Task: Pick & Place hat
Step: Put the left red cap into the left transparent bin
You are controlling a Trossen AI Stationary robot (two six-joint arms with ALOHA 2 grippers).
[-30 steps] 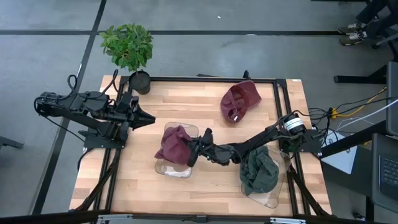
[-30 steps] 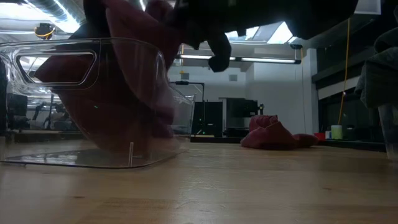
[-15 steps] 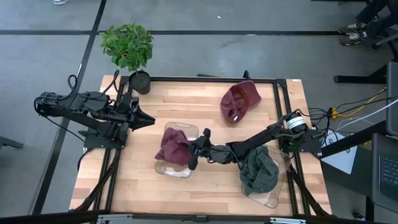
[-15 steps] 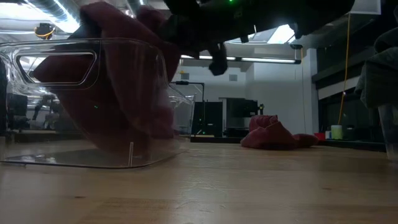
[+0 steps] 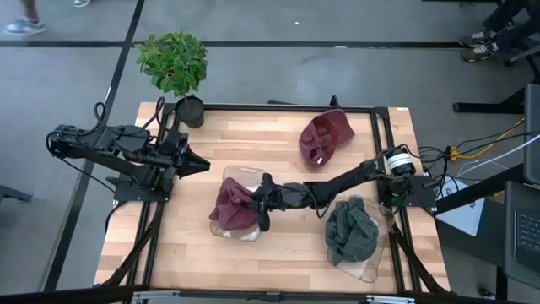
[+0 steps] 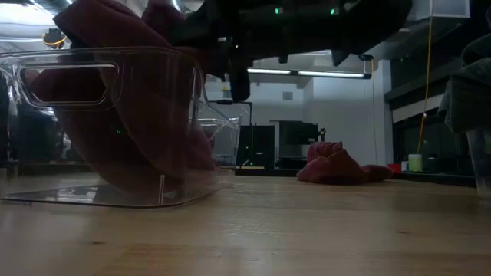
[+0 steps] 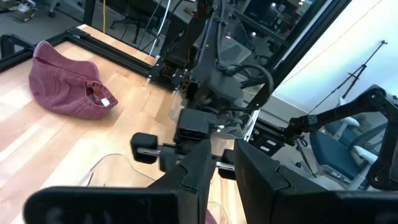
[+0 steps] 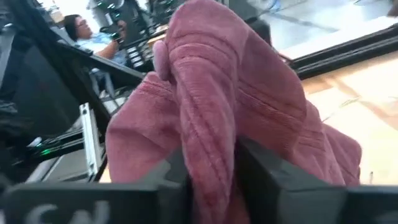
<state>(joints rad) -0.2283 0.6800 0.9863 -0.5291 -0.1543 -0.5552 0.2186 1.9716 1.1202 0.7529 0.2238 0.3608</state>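
Observation:
A maroon hat sits bunched in a clear plastic bin at the table's middle. In the low view the hat fills the bin and bulges above its rim. My right gripper reaches in from the right and is letting go of the hat at the bin's right side. My left gripper waits shut over the table's left part, touching nothing. My right gripper has a raised fold of the maroon hat between its two opening fingers, several layers thick. The fingers come nearly level from the table's right. The hat's lower part rests inside the bin, and its top stands above the rim.
A second maroon cap lies on the table's far right part. A green hat fills another clear bin at the near right. A potted plant stands at the far left corner. Bare wood lies near left and far middle.
My right gripper has moved toward the table's left edge and down, and is opening to let go of the maroon hat. The hat has sunk lower into the clear bin and shifted left with it.

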